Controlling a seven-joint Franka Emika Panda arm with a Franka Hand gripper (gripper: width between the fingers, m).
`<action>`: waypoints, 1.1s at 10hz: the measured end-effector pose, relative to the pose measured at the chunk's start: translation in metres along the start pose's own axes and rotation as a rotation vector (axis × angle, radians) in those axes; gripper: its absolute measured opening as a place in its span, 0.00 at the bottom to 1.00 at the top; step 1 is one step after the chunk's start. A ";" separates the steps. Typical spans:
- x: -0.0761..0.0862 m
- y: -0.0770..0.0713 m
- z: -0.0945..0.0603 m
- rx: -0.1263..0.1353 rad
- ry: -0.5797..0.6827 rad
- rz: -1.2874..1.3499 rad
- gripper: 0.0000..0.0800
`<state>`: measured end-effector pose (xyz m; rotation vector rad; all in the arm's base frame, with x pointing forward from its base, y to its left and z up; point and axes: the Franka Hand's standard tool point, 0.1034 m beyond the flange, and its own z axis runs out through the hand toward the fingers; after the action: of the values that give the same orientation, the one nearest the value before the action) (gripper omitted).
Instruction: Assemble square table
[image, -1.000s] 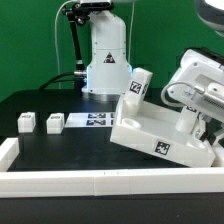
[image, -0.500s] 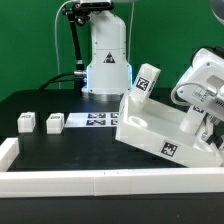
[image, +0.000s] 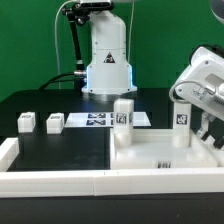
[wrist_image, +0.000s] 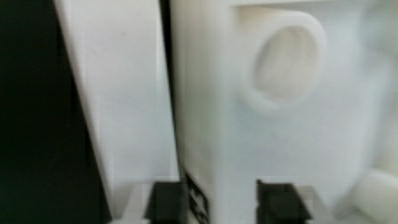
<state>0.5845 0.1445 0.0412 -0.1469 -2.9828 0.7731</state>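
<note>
Since the slab (image: 160, 160) lies flat, recess up, at the exterior view's right, it can take posts from above: two upright posts (image: 123, 113) stand in it, two loose posts (image: 26, 122) wait well apart. Your gripper (wrist_image: 221, 200) straddles its rim; pinching or slack, you cannot tell.

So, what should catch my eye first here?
The big white square table lies flat at the exterior view's right, with a tagged post and a second post standing up from it. The robot's fingers straddle one of its walls. A loose post and its twin sit at the exterior view's left.
</note>
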 end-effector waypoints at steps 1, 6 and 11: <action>-0.001 -0.002 -0.002 0.000 -0.002 0.003 0.43; -0.002 -0.003 -0.002 -0.005 -0.005 0.010 0.80; -0.008 -0.035 -0.020 -0.051 -0.046 0.060 0.81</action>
<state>0.5911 0.1234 0.0756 -0.2246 -3.0563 0.7165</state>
